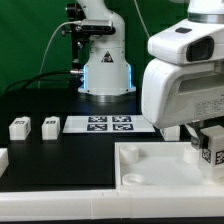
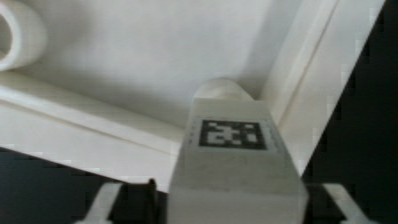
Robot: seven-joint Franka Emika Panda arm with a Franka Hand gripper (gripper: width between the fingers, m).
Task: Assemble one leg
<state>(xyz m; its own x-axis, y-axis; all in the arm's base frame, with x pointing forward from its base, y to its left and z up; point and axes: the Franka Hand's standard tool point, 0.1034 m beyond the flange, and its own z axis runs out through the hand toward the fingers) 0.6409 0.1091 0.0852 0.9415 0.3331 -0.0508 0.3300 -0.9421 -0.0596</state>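
One leg (image 2: 228,150), a short squarish block of smooth white plastic with a black-and-white tag, is between the closing jaws over the large flat white slab (image 1: 160,172). I cannot tell if it touches the slab. A round socket (image 2: 22,45) opens in the slab nearby. Well apart, on the black worktop (image 1: 60,152), a second leg (image 1: 19,127) and a third leg (image 1: 49,124) stand beside the marker board (image 1: 110,124).
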